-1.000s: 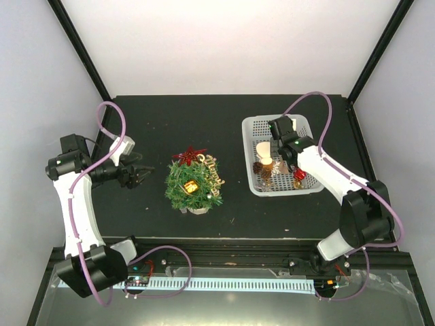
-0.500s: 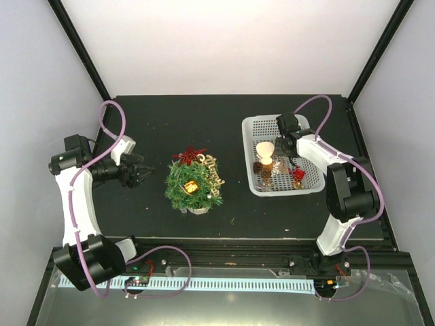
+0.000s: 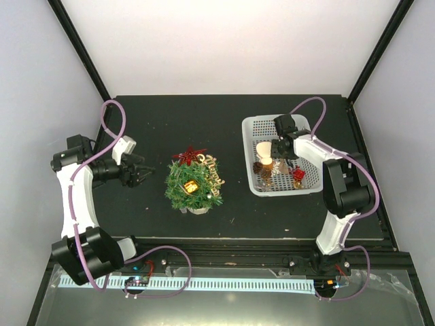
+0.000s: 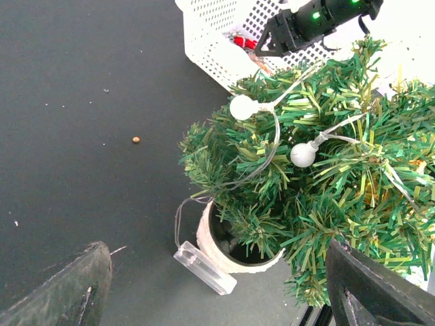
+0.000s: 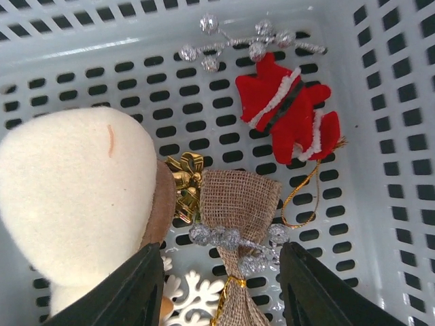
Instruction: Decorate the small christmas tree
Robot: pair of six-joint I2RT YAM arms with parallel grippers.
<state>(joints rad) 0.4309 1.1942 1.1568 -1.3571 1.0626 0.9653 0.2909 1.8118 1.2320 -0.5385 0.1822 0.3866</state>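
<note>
Only your right wrist view shows the silver twig [image 5: 251, 42] in the white basket [image 3: 249, 139], below your open, empty right hand [image 5: 221, 285]. The small christmas tree [image 3: 194, 185] stands left of the basket, with your open left hand [image 3: 139, 175] further left. Your right arm [image 3: 340, 178] has folded closer.

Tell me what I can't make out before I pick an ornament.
Right wrist: cream felt ornament runs off the left and bottom edges.
Right wrist: white snowflake, partly under the burlap bow, cut by the bottom edge.
Left wrist: small christmas tree cut by the right edge.
Top view: ornaments in the white basket too small to tell apart.
</note>
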